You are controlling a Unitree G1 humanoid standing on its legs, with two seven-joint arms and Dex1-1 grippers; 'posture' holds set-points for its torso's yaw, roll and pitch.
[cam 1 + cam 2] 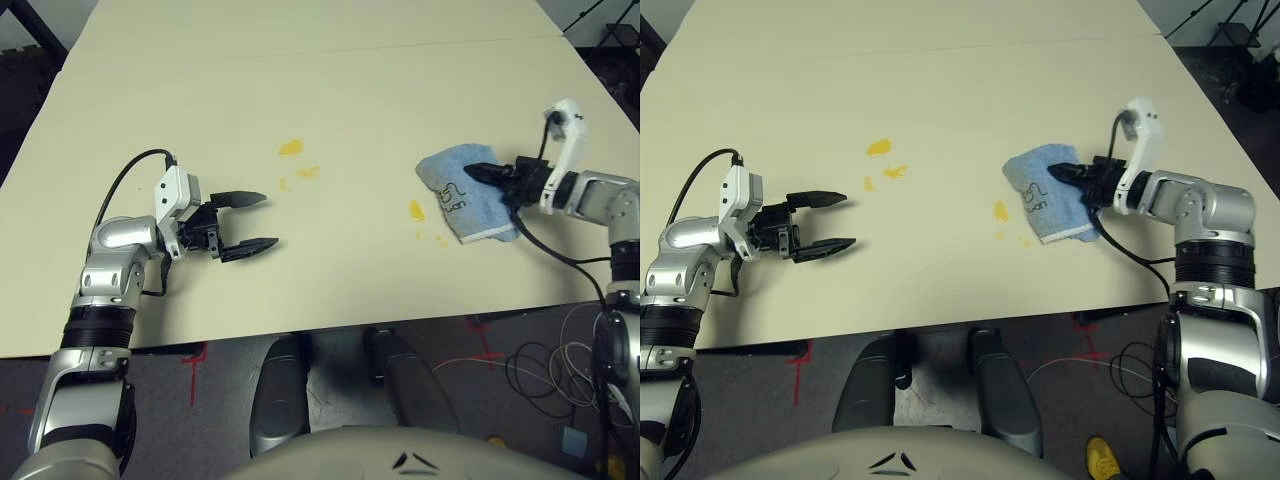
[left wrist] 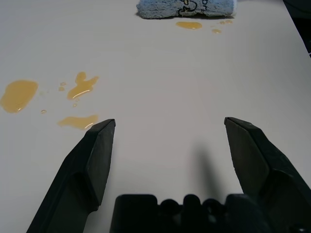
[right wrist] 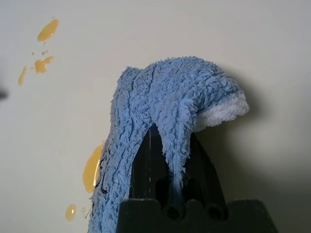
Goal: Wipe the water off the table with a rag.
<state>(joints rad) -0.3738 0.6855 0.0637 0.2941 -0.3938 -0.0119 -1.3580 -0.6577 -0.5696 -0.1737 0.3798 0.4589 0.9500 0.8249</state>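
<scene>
The right gripper (image 1: 478, 172) is clamped all the way down on the rag (image 1: 462, 190), pinching a fold of the blue terry between its two black fingers; in the right wrist view the cloth drapes over both fingertips with the whitish hem poking out to one side. The rag sits toward 3 o'clock on the tabletop (image 1: 330, 80), bunched up with its dark lettering facing the middle.

The water (image 1: 290, 148) is in two little groups. One is up around 12 o'clock of the tabletop's middle: a bigger yellow-orange blotch with a couple of smaller smears just beside it. The other is a single drop (image 1: 416, 209) with a few specks, sitting right at the rag's edge on its 9 o'clock side, very close, though I can't tell if the cloth actually touches it.

The left gripper (image 1: 255, 221) is over at 9 o'clock, fingers spread wide with nothing between them, pointing toward the rag side and well apart from it. The nearest smears lie just off its far fingertip.
</scene>
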